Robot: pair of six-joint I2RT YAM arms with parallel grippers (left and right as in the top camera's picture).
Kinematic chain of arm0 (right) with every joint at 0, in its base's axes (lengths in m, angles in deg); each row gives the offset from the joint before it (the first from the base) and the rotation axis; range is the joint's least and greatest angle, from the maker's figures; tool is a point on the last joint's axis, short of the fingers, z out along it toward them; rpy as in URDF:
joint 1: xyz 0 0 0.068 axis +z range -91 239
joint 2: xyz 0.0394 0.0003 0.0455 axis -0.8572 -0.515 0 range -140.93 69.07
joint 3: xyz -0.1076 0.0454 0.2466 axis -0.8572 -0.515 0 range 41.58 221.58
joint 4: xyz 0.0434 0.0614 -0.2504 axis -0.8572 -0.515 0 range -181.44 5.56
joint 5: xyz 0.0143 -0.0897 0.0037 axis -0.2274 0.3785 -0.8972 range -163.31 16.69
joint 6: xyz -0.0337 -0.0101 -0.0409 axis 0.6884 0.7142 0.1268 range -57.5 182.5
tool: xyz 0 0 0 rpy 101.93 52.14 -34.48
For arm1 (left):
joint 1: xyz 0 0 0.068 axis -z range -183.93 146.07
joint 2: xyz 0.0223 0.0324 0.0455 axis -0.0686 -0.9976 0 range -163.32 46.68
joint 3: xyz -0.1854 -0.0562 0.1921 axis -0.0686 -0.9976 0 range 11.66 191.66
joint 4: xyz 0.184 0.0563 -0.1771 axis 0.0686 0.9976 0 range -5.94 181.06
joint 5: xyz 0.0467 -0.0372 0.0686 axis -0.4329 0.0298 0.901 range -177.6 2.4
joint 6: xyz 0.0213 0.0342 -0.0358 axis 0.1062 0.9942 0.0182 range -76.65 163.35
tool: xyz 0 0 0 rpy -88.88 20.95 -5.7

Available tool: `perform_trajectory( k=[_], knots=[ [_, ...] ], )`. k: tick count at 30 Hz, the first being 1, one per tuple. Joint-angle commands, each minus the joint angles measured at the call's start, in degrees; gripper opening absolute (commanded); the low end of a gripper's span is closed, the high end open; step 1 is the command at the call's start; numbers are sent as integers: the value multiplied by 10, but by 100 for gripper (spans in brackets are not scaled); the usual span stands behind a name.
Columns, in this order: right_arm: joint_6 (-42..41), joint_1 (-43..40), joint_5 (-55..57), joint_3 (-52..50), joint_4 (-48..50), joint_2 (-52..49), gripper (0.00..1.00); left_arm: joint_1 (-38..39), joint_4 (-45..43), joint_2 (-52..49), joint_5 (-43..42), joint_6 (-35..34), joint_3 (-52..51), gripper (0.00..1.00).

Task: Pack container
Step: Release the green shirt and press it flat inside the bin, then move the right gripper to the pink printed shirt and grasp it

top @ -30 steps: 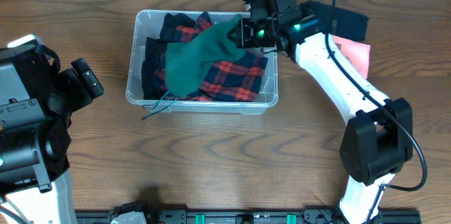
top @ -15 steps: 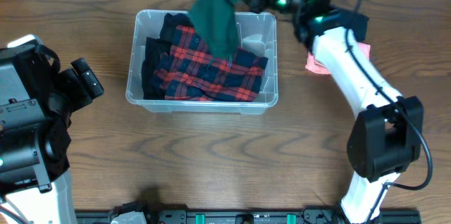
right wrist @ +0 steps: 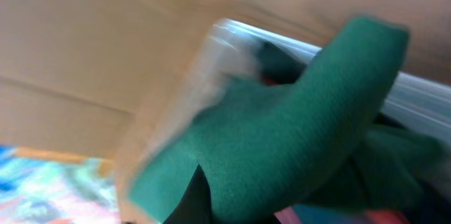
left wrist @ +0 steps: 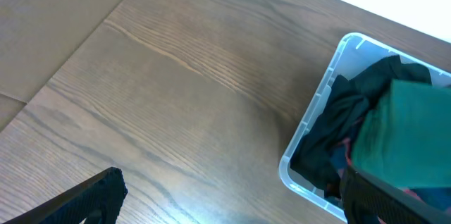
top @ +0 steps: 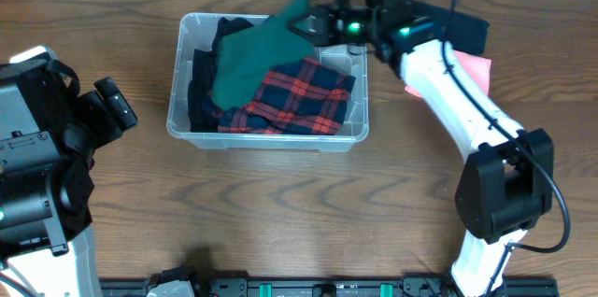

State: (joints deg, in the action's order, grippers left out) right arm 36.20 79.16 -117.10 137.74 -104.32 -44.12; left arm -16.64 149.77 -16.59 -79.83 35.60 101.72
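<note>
Dropping from its high lift of half a sec ago, R gripper [top: 313, 26], clamped on the green garment [top: 248, 59], draped it over the plaid cloth [top: 304, 101] inside the clear container [top: 271, 140] mid-table, prob. ready for release; L gripper [top: 114, 103] sat wide open.

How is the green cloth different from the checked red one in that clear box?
The green cloth is plain, the checked cloth red-and-dark plaid. The right gripper pinches the green cloth, draped on top; the checked cloth lies loose beneath. Both sit in the container.
</note>
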Motion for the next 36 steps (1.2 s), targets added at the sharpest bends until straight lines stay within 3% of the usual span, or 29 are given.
perform_trajectory(
  k=[1,9,10,13,16,18,20,24,26,31,32,33,34,36],
  knots=[
    [99,-23,112,6,-64,10,1,-3,1,0,4,-7,2,98],
    [191,-22,305,6,-202,10,2,-3,1,0,4,-7,2,98],
    [209,-22,303,6,-209,10,6,-3,1,0,4,-7,2,98],
    [236,-22,298,6,-227,21,31,-3,1,0,4,-7,2,98],
    [235,-29,309,6,-242,51,47,-3,1,0,4,-7,2,98],
    [229,-38,309,6,-241,85,53,-3,1,0,4,-7,2,98],
    [223,-41,296,6,-232,116,48,-3,1,0,4,-7,2,98],
    [221,-27,220,6,-209,158,21,-3,1,0,4,-7,2,98],
    [221,-7,193,6,-195,160,22,-3,1,0,4,-7,2,98],
    [193,14,336,6,-188,153,21,-3,1,0,4,-7,2,98],
    [182,9,348,6,-186,153,28,-3,1,0,4,-7,2,98],
    [177,-1,353,6,-183,153,49,-3,1,0,4,-7,2,98],
    [172,-14,354,6,-179,154,61,-3,1,0,4,-7,2,98],
    [162,-45,354,6,-177,154,66,-3,1,0,4,-7,2,98]
  ],
)
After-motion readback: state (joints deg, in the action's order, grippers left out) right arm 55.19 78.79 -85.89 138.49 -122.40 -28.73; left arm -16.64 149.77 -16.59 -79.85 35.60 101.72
